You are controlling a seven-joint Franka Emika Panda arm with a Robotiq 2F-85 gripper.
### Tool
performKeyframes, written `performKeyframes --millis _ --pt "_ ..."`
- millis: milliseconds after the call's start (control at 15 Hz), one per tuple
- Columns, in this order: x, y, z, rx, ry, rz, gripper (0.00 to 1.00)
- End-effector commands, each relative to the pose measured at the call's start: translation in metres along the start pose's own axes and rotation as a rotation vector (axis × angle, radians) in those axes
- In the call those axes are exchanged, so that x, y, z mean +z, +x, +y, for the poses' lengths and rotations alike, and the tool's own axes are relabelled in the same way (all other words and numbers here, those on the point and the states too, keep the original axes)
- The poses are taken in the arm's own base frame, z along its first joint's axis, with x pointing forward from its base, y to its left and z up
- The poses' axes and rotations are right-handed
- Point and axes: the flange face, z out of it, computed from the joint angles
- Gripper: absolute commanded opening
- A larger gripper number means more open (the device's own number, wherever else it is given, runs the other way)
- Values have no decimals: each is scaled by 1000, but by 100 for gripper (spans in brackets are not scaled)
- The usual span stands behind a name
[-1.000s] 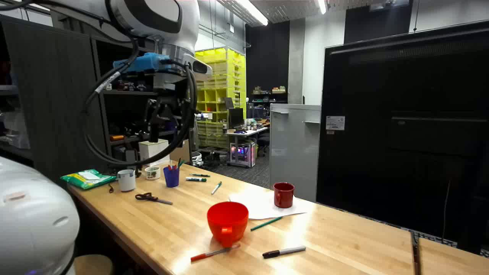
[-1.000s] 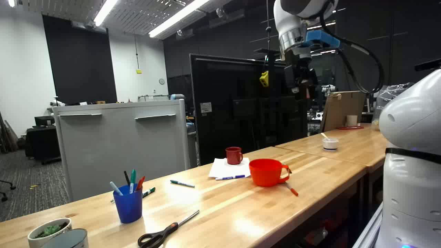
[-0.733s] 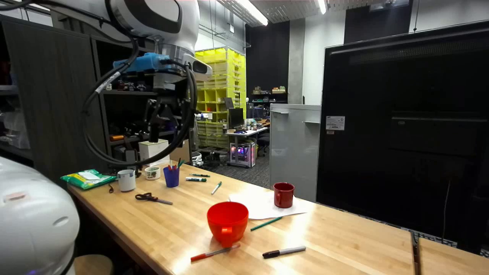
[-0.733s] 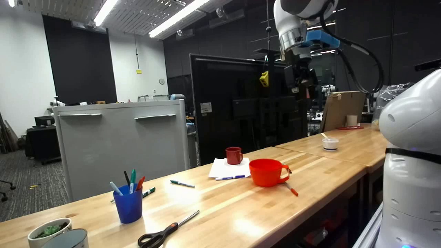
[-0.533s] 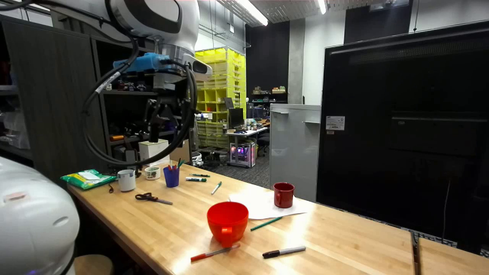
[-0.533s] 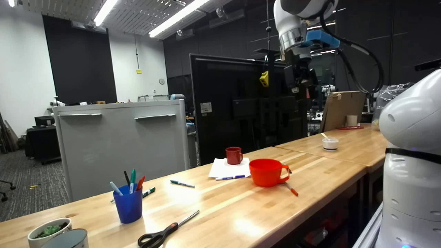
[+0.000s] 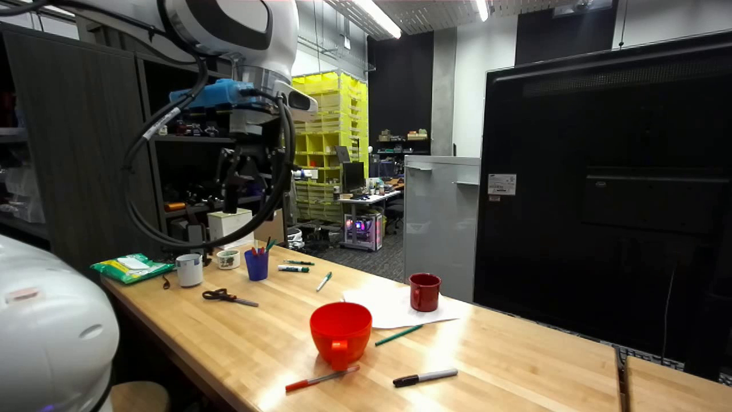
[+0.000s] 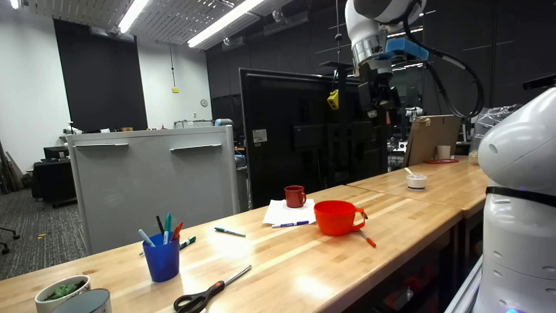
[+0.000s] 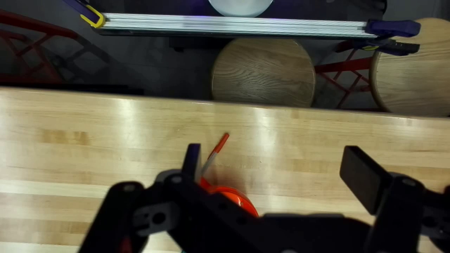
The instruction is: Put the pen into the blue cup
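In an exterior view, a black-capped pen (image 7: 425, 377) lies right of the red bowl (image 7: 341, 331); the blue cup (image 7: 257, 269) stands well behind the bowl, leftward. In an exterior view, the cup, well left of the bowl, holds a black pen (image 8: 160, 224) among others. In the wrist view, the gripper (image 9: 277, 170), spread wide, partly hides the bowl.

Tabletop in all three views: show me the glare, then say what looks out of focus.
Wrist view: pale streaks of glare on the tabletop, and parts of the end effector blurred in the foreground; both exterior views: bright glare patches on the tabletop, with the ceiling lights washed out to white.
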Motion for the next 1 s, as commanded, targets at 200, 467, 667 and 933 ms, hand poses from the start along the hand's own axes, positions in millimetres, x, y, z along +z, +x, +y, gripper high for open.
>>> performKeyframes --millis 200,467,667,933 --pt "-1 0 0 0 0 -1 100" --pt "3 7 -3 -12 -10 -14 100" --pt "9 20 -5 -18 -16 -40 100" --pt "30 41 10 50 17 -103 100"
